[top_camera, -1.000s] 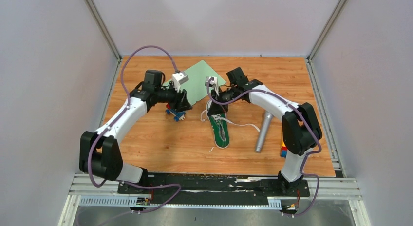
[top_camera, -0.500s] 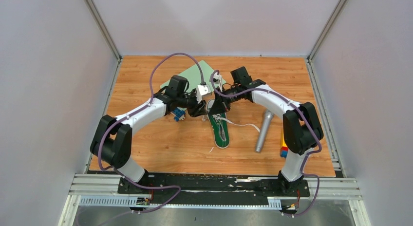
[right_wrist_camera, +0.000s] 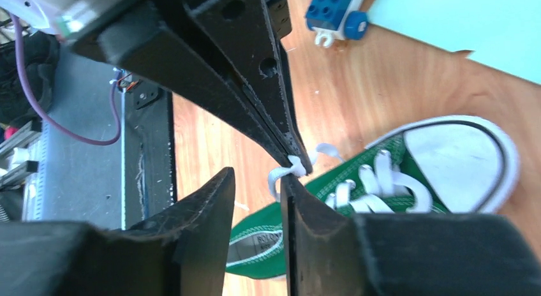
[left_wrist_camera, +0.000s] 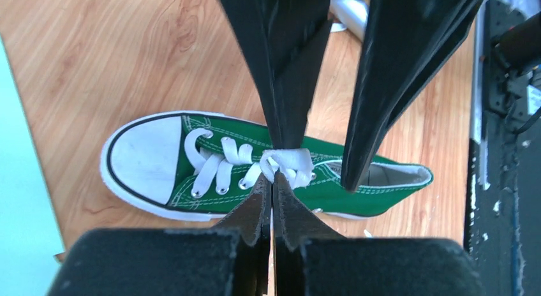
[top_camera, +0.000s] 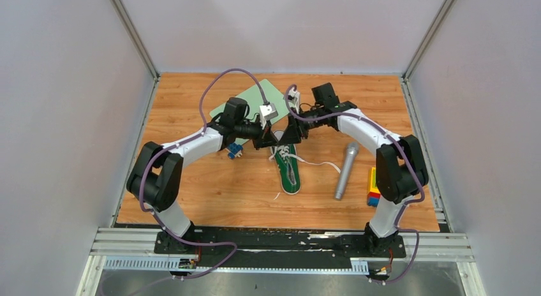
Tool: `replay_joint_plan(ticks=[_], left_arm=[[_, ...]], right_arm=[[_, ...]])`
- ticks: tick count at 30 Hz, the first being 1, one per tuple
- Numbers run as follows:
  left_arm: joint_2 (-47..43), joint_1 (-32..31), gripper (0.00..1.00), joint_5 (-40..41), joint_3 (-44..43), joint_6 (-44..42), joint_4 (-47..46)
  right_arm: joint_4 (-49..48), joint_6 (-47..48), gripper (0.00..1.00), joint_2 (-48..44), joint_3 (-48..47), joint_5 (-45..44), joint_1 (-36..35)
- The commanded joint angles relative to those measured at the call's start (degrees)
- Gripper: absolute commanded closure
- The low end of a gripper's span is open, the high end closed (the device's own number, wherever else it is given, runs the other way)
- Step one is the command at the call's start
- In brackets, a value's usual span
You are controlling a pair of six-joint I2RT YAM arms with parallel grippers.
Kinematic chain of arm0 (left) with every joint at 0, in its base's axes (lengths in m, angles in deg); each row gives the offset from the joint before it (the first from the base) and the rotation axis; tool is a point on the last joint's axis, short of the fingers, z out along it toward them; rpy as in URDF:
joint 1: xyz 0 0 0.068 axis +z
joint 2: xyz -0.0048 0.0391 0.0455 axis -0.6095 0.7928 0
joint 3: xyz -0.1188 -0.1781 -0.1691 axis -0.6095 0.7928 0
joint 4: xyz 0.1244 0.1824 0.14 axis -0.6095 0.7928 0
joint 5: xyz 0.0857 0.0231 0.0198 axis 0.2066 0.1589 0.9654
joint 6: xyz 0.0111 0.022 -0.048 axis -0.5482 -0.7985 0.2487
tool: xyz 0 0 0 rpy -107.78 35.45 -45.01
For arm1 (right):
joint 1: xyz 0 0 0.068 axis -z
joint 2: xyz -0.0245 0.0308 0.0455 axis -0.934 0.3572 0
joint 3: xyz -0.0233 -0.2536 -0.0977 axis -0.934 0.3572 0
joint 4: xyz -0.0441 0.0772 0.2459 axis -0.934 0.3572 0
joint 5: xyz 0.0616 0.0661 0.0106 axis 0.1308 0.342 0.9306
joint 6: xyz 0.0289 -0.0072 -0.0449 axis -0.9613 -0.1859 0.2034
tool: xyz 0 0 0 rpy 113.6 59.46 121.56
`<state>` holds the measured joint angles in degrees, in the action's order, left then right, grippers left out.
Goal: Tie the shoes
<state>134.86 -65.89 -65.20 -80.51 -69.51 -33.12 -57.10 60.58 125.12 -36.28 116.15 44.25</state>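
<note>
White lace [left_wrist_camera: 288,163] sat clenched in my left tool [left_wrist_camera: 272,178]; my right tool [right_wrist_camera: 255,176] hung released. A hard pull could slip it or drag the green shoe [left_wrist_camera: 322,184].

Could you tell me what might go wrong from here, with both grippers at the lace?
1. The left gripper pinches the lace only at its very tips while the right gripper has its jaws open, so the lace may slip free.
2. Both sets of jaws crowd together above the shoe; they could collide.
3. Nothing holds the shoe down, so a pull might drag it.
</note>
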Motion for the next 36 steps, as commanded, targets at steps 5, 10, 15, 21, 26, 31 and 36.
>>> replay_joint_plan(ticks=[5,10,15,21,26,31,36], left_arm=[[1.83,-0.14,1.00,-4.89,-0.45,9.28,-8.17],[2.72,-0.14,1.00,-6.68,-0.86,9.25,-7.88],[3.06,-0.14,0.99,-7.66,-1.47,9.31,-7.49],[2.99,-0.12,0.99,-8.01,-1.86,9.38,-7.24],[3.29,-0.18,0.98,-8.78,-2.17,9.99,-7.41],[3.95,-0.14,0.96,-8.86,-2.81,9.82,-6.85],[4.63,-0.14,0.77,-7.32,-4.16,8.30,-4.53]], right_arm=[[0.16,8.31,0.58,-6.62,1.94,-0.23,3.77],[0.37,10.46,0.55,-5.03,0.96,0.34,3.08],[1.04,12.18,0.53,-3.29,-0.33,1.52,2.52],[2.45,13.85,0.59,-2.38,-0.40,2.45,1.57],[3.00,13.02,0.73,-1.43,-0.25,3.24,1.51],[2.59,11.36,0.92,-0.19,-1.87,2.99,1.53],[1.81,9.32,1.00,0.58,-3.58,1.86,1.58]])
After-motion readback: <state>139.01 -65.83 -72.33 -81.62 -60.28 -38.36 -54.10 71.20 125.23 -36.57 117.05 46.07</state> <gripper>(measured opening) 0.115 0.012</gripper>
